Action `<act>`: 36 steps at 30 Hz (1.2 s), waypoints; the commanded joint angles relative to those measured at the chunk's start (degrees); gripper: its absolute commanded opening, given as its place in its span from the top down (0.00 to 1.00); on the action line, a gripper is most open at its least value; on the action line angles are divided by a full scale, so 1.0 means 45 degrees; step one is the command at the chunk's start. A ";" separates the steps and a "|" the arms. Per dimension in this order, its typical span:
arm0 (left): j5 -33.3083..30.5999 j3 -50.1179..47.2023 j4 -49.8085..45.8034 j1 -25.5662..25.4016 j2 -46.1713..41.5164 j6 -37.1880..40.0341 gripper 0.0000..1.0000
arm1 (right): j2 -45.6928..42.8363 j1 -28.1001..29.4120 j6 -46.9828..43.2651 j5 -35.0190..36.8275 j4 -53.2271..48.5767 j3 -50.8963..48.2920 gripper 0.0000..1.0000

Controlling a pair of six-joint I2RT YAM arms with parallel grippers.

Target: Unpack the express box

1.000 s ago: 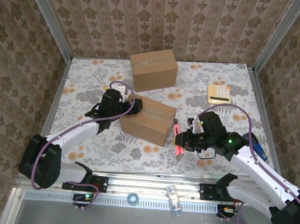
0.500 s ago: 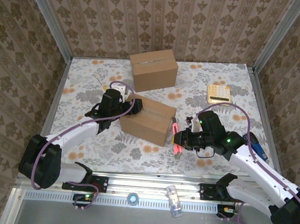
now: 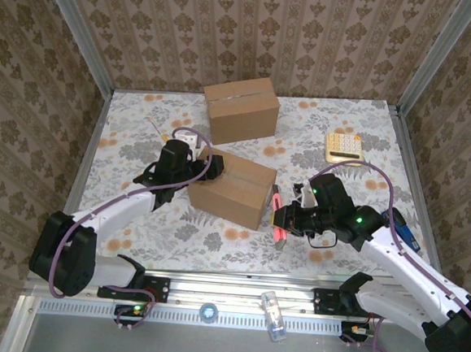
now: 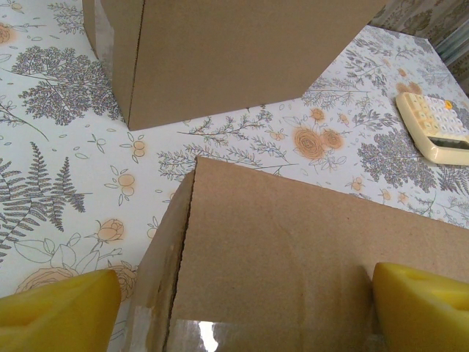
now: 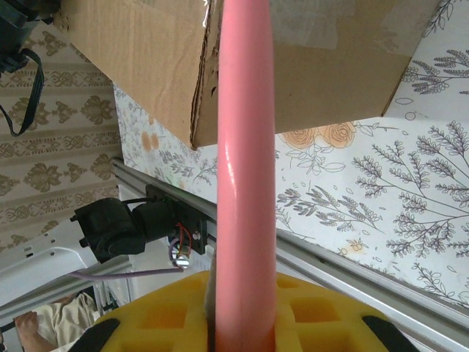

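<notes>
From above, a desk [image 3: 133, 135] covered in a cloth printed with grey ferns and orange roses is sitting in a bay of brown damask wallpaper, with metal rails running along its edges. The express box [image 3: 234, 191], a plain brown cardboard carton with its flaps shut, is lying at the middle of the desk. A second box [image 3: 242, 109] of the same cardboard is standing apart from it at 12 o'clock. A cream calculator [image 3: 343, 146] is lying at the express box's 2 o'clock, near the right rail. The left pincer [image 3: 210, 167] is hanging at the express box's 9 o'clock end. The right pincer [image 3: 283, 222] is hovering at the box's 4 o'clock, clenching a pink stick [image 3: 276, 202] just beside the box's right face.

From the left wrist, the yellow pads [image 4: 58, 308] are standing wide apart, holding a corner of the express box between them. Its top is showing matte and faintly creased, with a strip of glossy clear tape at 6 o'clock.

From the right wrist, the smooth, round, shiny stick is rising from between gridded yellow fingers and crossing the express box's ragged corner.
</notes>
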 commanded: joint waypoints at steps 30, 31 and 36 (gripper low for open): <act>-0.0107 -0.0642 -0.2204 -0.0014 0.1716 -0.0211 0.12 | 0.0252 0.0960 0.0762 -0.0095 0.1220 -0.0099 1.00; -0.0122 -0.0623 -0.2261 -0.0005 0.1768 -0.0234 0.12 | 0.0237 0.1029 0.0829 -0.0085 0.1311 -0.0167 1.00; -0.0224 -0.0467 -0.2846 -0.0023 0.1877 -0.0270 0.13 | 0.0152 0.1296 0.1103 0.0040 0.1522 -0.0390 1.00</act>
